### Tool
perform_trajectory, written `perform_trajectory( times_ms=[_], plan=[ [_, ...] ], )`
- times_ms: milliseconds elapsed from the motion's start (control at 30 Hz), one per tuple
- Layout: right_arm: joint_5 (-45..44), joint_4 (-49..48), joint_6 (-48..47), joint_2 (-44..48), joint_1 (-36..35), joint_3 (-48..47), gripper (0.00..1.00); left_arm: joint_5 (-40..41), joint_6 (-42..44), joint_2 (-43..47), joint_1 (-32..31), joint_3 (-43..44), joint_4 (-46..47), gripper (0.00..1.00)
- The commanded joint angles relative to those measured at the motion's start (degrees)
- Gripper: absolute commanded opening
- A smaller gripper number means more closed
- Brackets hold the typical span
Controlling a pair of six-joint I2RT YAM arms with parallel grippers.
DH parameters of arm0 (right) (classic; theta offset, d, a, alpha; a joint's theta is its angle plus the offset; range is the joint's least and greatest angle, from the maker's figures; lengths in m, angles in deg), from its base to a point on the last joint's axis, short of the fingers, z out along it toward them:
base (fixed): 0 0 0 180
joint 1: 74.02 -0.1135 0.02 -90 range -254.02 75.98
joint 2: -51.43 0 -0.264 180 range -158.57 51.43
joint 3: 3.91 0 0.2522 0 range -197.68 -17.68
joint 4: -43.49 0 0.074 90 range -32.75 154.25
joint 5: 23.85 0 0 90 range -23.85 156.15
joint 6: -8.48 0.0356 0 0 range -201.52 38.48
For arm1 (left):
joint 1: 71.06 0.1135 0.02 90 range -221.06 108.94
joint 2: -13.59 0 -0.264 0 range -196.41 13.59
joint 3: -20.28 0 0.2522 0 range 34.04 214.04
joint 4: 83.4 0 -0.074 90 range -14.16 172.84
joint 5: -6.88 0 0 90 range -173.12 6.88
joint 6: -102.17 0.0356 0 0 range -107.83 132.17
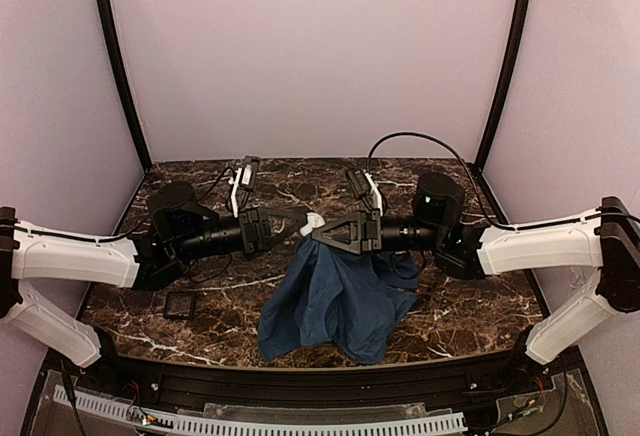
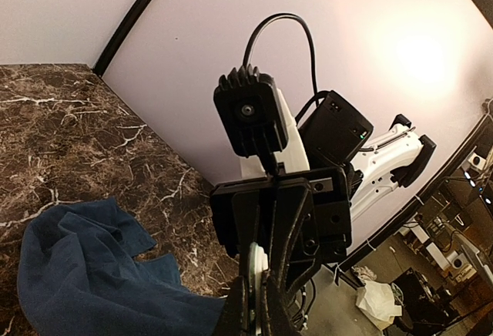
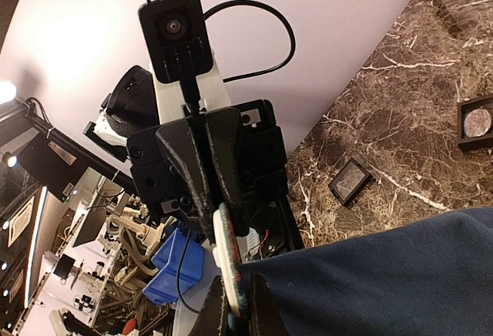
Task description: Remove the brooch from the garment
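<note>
The blue cloth [image 1: 335,301] hangs from both grippers above the table's middle, its lower part resting on the marble. The brooch [image 1: 314,222] is a small whitish disc at the cloth's top edge, where the two grippers meet tip to tip. My left gripper [image 1: 305,224] is shut on the brooch, which stands edge-on between its fingers in the left wrist view [image 2: 256,263]. My right gripper [image 1: 323,235] is shut on the cloth [image 3: 385,274] right beside the disc [image 3: 226,263]. The cloth also shows in the left wrist view [image 2: 85,274].
A small black square tray [image 1: 180,304] lies on the marble table [image 1: 470,316] at front left. The right wrist view shows it [image 3: 350,180] and a second tray [image 3: 476,120]. Black frame posts stand at the back corners.
</note>
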Motion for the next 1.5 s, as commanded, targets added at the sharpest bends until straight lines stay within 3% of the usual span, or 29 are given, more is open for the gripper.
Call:
perform_trajectory(
  times_ms=[0,267,500,800,1000,1267,1467],
  plan=[
    [-6.69,6.74,4.91,-3.33,1.82,0.48,0.0,-5.33,0.02,0.76,-1.25,0.75,4.39,0.01],
    [-5.6,4.79,13.76,-5.68,3.85,2.84,0.0,-7.45,0.42,-0.15,-1.23,0.92,3.83,0.01],
    [-5.03,9.8,14.0,-8.56,4.49,0.79,0.0,-11.01,2.21,-0.97,-1.3,2.93,-0.1,0.01],
    [0.12,1.29,19.13,-15.25,6.03,2.05,0.01,-14.74,4.05,-1.79,-1.7,4.84,-3.52,0.01],
    [1.84,0.63,18.93,-18.45,6.07,-0.43,0.02,-16.61,4.96,-2.91,-2.29,6.3,-5.72,0.01],
    [0.62,8.99,11.73,-17.56,6.07,-4.33,0.06,-14.74,5.04,-3.21,-2.5,6.01,-6.93,0.01],
    [-1.51,20.21,0.17,-13.29,6.07,-7.98,0.14,-6.1,3.88,-3.04,-2.22,4.46,-9.13,0.01]
  ],
)
